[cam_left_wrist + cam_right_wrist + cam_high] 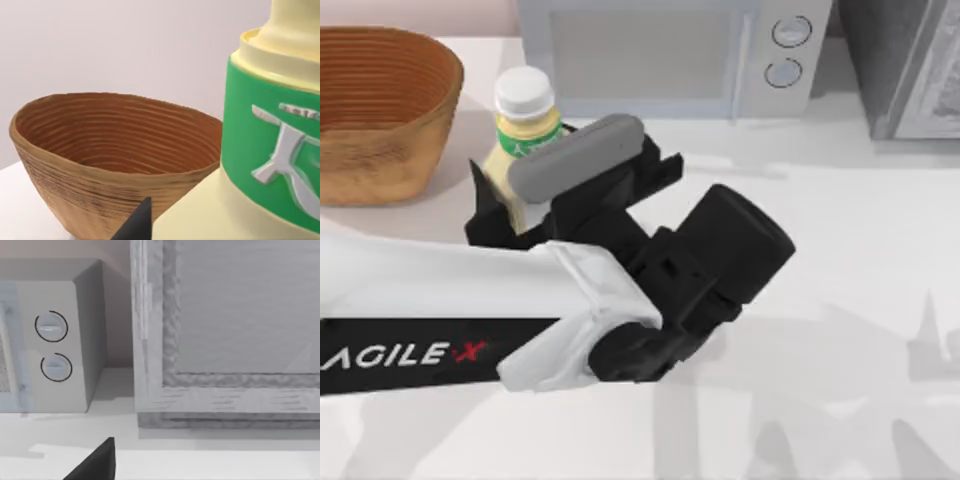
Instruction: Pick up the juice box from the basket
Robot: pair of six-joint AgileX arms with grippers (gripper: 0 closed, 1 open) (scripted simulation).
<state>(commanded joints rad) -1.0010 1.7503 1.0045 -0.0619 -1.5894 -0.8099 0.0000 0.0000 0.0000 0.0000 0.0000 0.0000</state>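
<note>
Pale yellow carton juice box (523, 135) — white round cap, green neck band with silvery print. Round woven basket (382, 110) — orange-brown, ribbed coils. Boxy microwave (670, 55) pale grey; surface (840, 300) white.

top view looks down on the table (840, 300). left wrist view sits very close to the basket (100, 150), which both share. right wrist view faces the microwave (55, 340).

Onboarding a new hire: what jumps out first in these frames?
The left arm sweeps in from the top view's left, its gripper around the juice box, which stands outside the basket, to the basket's right. In the left wrist view the carton's green band looms beside the empty basket. A microwave stands behind.
</note>
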